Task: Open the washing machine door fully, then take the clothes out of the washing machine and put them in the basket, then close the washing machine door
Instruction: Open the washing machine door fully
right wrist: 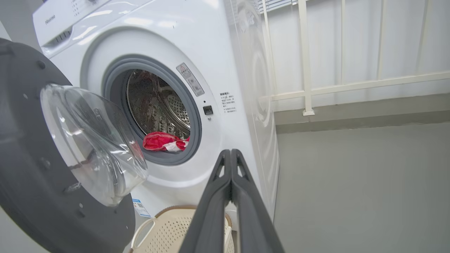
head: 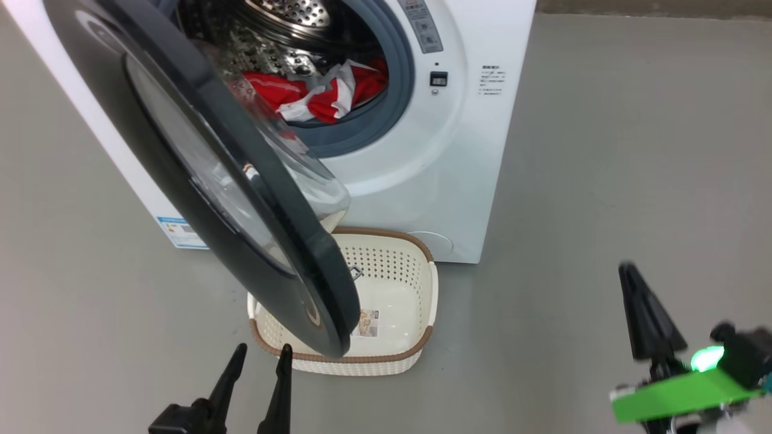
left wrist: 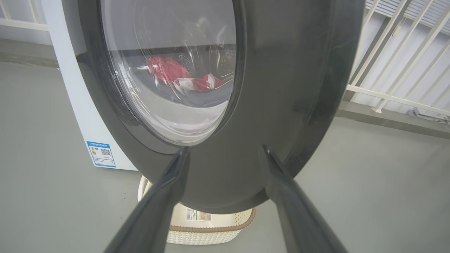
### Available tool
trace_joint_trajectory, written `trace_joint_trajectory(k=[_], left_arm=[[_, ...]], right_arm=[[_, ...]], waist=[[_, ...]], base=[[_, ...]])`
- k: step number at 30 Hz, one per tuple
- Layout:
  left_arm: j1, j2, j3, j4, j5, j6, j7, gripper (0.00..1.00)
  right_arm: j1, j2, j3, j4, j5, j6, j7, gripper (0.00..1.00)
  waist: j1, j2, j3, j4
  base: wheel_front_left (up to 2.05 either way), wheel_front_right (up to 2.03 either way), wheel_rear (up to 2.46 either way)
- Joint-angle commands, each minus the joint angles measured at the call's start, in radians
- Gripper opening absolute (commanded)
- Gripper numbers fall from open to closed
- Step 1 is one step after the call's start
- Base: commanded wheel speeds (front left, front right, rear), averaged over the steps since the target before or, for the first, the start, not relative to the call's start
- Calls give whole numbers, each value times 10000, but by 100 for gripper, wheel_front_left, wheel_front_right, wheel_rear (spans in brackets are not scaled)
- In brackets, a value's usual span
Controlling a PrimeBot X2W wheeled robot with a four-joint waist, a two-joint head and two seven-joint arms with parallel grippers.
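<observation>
1. Found the washing machine door (head: 301, 265) swung well out from the front, hinged at 9 o'clock of the opening and nearly edge-on in the head view, glass bowl bulging toward the machine.
2. Noted the clothes (head: 319, 96), red with white panels, heaped at 6 o'clock inside the drum, against the grey rubber ring (head: 403, 90).
3. Recorded the washing machine (head: 446, 181) as white and front-loading.
4. Read what looks like "Hisense" on the brand mark (right wrist: 50, 20), at 11 o'clock of the right wrist view.
5. Logged a grey warning sticker (right wrist: 190, 79) at 1 o'clock of the opening, a block of small print (head: 492, 80) at 3 o'clock beside a small black square (head: 438, 78), and a blue-edged sticker with a QR code (left wrist: 101, 154) low on the front panel. Wording too small to read.
6. Located the basket (head: 432, 289) on the grey floor at 6 o'clock from the opening, just before the machine's base, with a paper label (head: 368, 322) on its bottom, print unreadable. Saw the door's lower rim overlapping its left part in the head view.
7. Found the left gripper (head: 263, 349) at 7 o'clock of the head view, fingers spread apart, nothing held, tips close to the door's lower rim. Cannot tell whether touching.
8. Found the right gripper (right wrist: 230, 154) at 4 o'clock of the head view, fingers pressed together, nothing between them, well apart from the machine.
9. Noted a white railing (right wrist: 306, 70) beyond the machine, at 1 o'clock of the right wrist view.
</observation>
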State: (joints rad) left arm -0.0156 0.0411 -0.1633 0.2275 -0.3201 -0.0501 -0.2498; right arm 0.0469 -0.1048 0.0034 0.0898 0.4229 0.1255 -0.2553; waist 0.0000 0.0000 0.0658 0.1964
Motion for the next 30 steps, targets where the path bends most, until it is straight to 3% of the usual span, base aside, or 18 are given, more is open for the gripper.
trace_joint_trajectory(k=[1, 10, 16, 21, 25, 26, 30], left_arm=[[11, 91, 261, -277, -94, 89, -120, 100], [49, 91, 66, -320, -246, 163, -120, 100], [-74, 91, -76, -365, -344, 186, -120, 100], [-250, 91, -266, -383, -466, 229, -120, 100], [-341, 91, -407, -411, -546, 242, -120, 100], [-382, 91, -483, -437, -611, 256, -120, 100], [-445, 91, -639, -493, -744, 273, -120, 100]], right_arm=[[-836, -232, 423, -483, 641, 52, -64, 0], [-2735, -516, 1574, -1094, 2352, 52, -64, 0], [-4006, -991, 3022, -614, 3932, 52, -64, 0], [-5296, -1675, 4855, -70, 6053, 52, -64, 0], [-5924, -2152, 6013, 116, 7020, 52, -65, 0], [-6314, -2447, 6872, 121, 7990, 52, 84, 0], [-6967, -3014, 7967, 160, 9878, 52, 1221, 0]], waist=[[0, 0, -14, 162], [0, 0, 80, 577], [0, 0, 332, 899], [0, 0, 657, 1195], [0, 0, 826, 1364], [0, 0, 915, 1457], [0, 0, 1104, 1608]], base=[[0, 0, 0], [0, 0, 0], [0, 0, 0], [0, 0, 0], [0, 0, 0], [0, 0, 0], [0, 0, 0]])
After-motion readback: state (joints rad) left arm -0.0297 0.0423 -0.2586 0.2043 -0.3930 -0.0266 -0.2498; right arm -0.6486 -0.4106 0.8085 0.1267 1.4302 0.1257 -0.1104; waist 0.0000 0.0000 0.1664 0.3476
